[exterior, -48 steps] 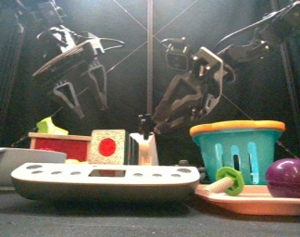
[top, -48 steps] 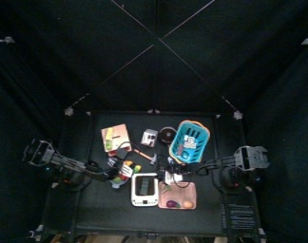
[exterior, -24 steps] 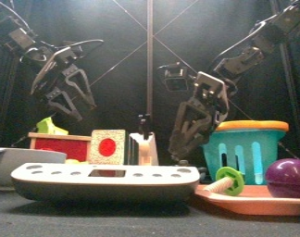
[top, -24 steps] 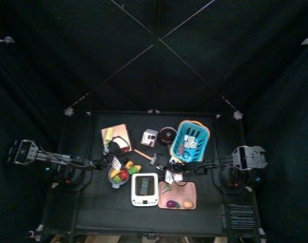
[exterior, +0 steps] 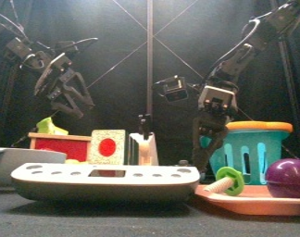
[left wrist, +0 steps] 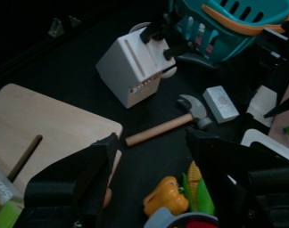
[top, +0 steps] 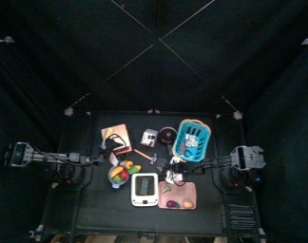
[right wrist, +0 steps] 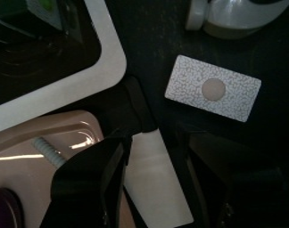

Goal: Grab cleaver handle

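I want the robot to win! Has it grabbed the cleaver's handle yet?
Not yet. Looks done: the right end effector is down low over the cleaver. In hand: its jaws stand open on either side of the pale blade, and the black handle lies just ahead of them, not gripped. Left to do: line up on the handle and close. The left end effector hangs open, raised at the table's left.

Cleaver handle (right wrist: 137, 105) wedged btwn white tray (right wrist: 52, 67) & pink board (right wrist: 52, 142), grey card (right wrist: 214, 88) nearby, open table beyond.
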Available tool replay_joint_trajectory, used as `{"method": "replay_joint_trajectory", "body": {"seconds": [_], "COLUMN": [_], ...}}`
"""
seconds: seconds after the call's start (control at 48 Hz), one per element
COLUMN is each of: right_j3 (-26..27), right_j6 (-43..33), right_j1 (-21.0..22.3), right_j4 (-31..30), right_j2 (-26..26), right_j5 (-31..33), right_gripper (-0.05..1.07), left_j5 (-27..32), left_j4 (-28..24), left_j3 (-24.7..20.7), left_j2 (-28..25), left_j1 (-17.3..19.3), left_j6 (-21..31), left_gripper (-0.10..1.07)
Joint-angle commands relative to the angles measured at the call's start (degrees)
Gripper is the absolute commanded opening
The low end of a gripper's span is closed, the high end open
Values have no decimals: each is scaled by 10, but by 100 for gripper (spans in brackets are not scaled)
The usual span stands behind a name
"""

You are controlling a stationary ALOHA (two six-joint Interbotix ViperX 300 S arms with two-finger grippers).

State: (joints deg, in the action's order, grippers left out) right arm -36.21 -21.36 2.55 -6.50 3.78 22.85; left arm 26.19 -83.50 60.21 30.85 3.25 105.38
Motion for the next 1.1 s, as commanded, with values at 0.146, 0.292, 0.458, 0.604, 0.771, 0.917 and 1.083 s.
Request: {"method": "replay_joint_trajectory", "body": {"seconds": [0.146,0.292,0.458,0.604,0.771,0.917,1.083], "right_j3": [75,104,125,128,128,128,130], "right_j6": [0,0,0,0,0,-1,0], "right_j1": [-11,-16,-16,-13,-12,-12,-12], "right_j4": [-4,-5,-7,-4,-3,-2,-2], "right_j2": [33,58,75,82,86,89,89], "right_j5": [64,105,129,135,136,140,155], "right_gripper": [81,81,81,81,79,76,68], "left_j5": [-4,-13,-17,-17,-17,-18,-18], "left_j4": [0,0,-4,-8,-9,-6,-5], "left_j3": [3,11,18,20,24,26,29], "left_j2": [2,3,3,6,18,23,23], "left_j1": [-3,-26,-61,-68,-72,-76,-83], "left_j6": [1,1,0,0,0,2,3], "left_gripper": [95,95,95,95,95,95,95]}}
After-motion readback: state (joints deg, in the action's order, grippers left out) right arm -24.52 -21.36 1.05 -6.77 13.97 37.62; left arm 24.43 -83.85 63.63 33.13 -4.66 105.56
